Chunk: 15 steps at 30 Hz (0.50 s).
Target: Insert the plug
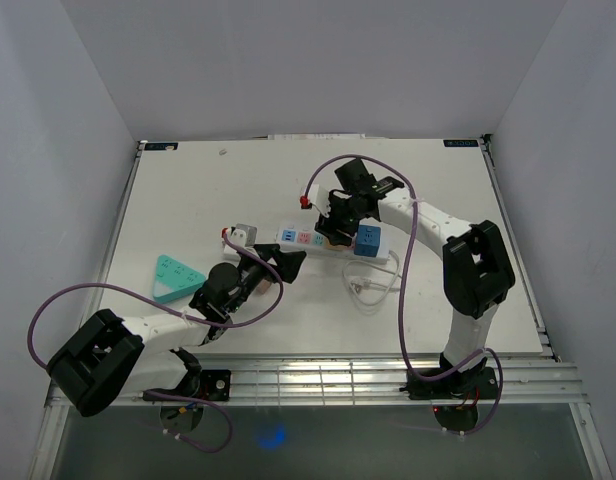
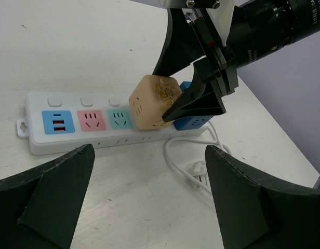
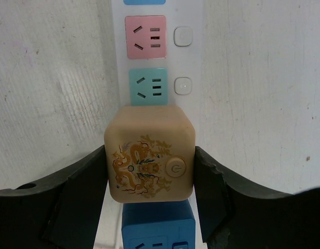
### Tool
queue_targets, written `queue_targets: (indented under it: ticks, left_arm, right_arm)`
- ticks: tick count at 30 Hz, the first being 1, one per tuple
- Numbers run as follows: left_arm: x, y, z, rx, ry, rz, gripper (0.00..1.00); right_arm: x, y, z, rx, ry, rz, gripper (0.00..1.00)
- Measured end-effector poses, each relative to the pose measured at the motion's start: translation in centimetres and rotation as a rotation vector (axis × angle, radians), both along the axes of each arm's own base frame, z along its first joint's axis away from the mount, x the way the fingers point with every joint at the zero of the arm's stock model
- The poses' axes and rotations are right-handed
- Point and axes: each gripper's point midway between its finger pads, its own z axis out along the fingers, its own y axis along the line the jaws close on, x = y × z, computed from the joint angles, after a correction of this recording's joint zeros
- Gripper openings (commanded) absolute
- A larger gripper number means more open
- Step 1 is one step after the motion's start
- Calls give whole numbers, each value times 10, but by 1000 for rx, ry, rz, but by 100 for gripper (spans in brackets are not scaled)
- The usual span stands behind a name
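The plug is a tan cube [image 3: 149,161] with a gold dragon print and a round button. My right gripper [image 3: 149,174] is shut on its two sides. The cube [image 2: 154,102] sits tilted over the white power strip [image 2: 35,140], between the teal socket [image 3: 148,85] and a blue cube adapter [image 3: 159,228] that stands in the strip's end. Its prongs are hidden. My left gripper [image 2: 149,192] hangs open over bare table just in front of the strip, holding nothing. From above, the tan cube [image 1: 335,232] and the right gripper [image 1: 338,222] are at the strip's right part.
The strip also has a pink socket [image 3: 145,43] and a blue USB panel [image 2: 58,122]. Its white cord and plug [image 2: 199,174] lie coiled on the table near the blue adapter [image 1: 367,241]. A teal triangular object [image 1: 175,276] lies at the left.
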Motion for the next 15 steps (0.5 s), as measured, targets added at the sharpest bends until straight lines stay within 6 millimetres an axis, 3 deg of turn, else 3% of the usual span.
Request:
queue_targets:
  ticks: [15]
  left_arm:
    - [1, 1, 0, -7, 5, -1, 98]
  right_arm:
    - [9, -5, -1, 72, 17, -46, 8]
